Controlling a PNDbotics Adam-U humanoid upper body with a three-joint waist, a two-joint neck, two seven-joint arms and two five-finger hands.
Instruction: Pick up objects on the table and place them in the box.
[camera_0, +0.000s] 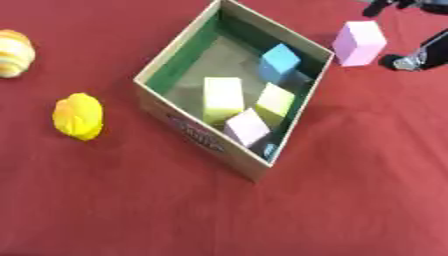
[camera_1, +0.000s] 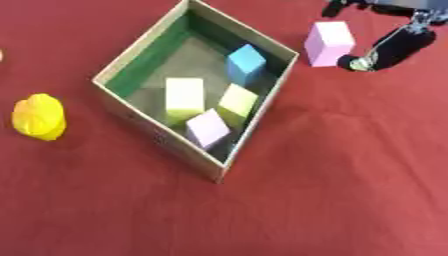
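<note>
A lilac block (camera_1: 329, 42) stands on the red cloth at the upper right, just outside the cardboard box (camera_0: 197, 132). My right hand (camera_1: 398, 42) comes in from the top right, open. One fingertip sits beside the block's right lower edge and another finger shows above the block. Whether they touch it I cannot tell. Inside the box lie a blue block (camera_0: 280, 61), two pale yellow blocks (camera_0: 223, 97) (camera_0: 274, 102) and a lilac block (camera_0: 248, 127). A yellow lumpy object (camera_0: 79, 116) rests left of the box. My left hand does not show.
A yellow-and-white striped rounded object (camera_0: 13, 52) lies at the far left edge. The box has green inner walls and stands turned cornerwise. Red cloth covers the whole table, with bare cloth below and right of the box.
</note>
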